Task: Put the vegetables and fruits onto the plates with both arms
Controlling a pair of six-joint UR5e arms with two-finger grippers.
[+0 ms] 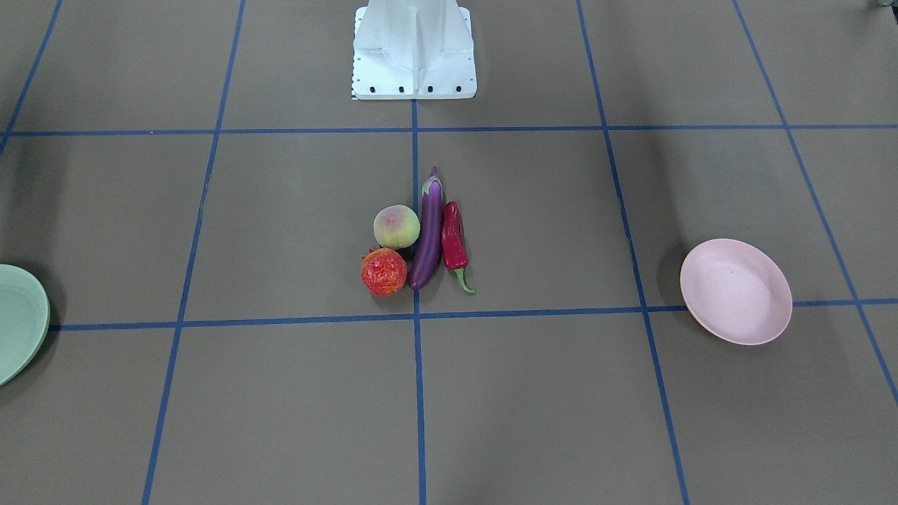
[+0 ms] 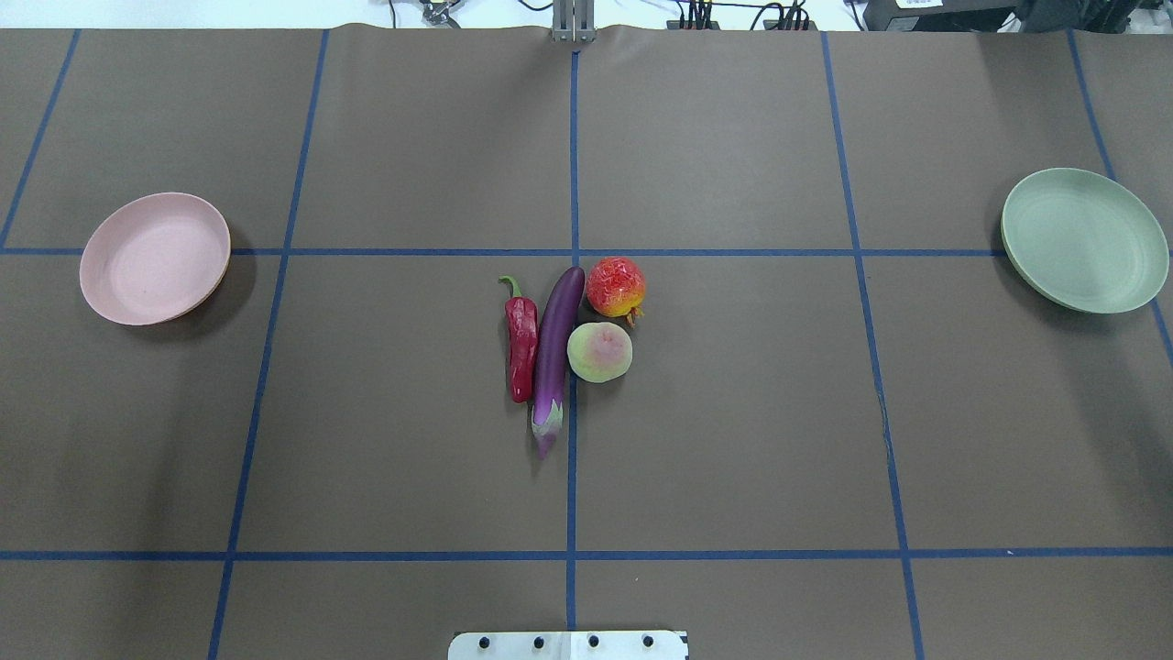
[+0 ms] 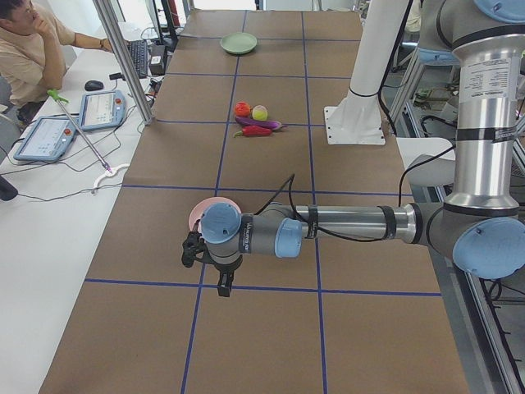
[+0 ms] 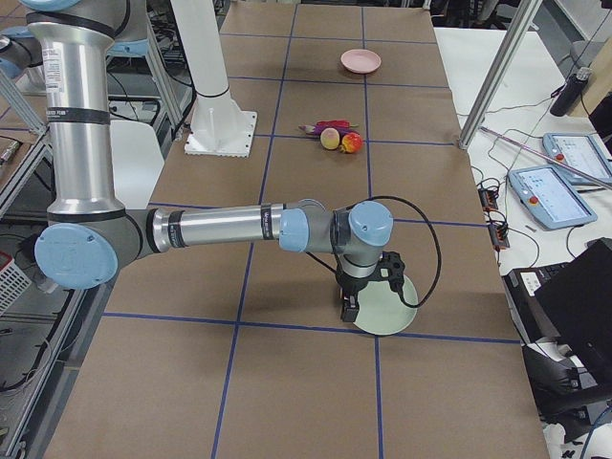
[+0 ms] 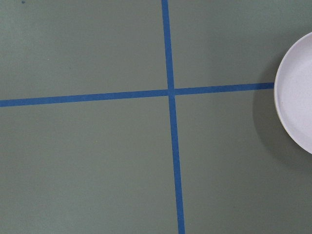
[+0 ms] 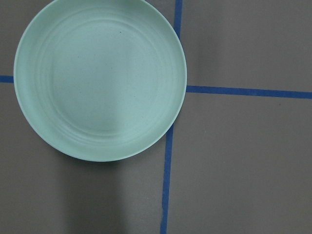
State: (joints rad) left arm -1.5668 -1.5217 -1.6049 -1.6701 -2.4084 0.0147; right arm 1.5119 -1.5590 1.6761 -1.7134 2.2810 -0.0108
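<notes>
Brown paper-covered table [image 2: 733, 440], blue tape grid, desks w/ tablets along one side. I'm watching remotely; nothing has been picked yet.

All four items bunch at table centre around the eggplant [image 2: 556, 344]. The chili [image 2: 521, 344] lies alongside it on the robot's left. The peach [image 2: 599, 352] and red-orange fruit [image 2: 615, 285] press against it on the robot's right. Pink plate [image 2: 154, 258] sits far out to the eggplant's left and green plate [image 2: 1083, 240] far out to its right, both bare.

Left gripper [image 3: 222, 283] hangs by the pink plate and right gripper [image 4: 350, 308] over the green plate's edge, each well apart from the eggplant. Only side cams show them, so I can't tell whether either pincer is spread or closed.

Risks, IMO:
- The cluster is tight, so fingers going down for one item may shove its neighbour, and the round fruits could roll off.
- The eggplant's glossy skin may slip in a pinch.
- Both arms reaching the centre at once could clash.
</notes>
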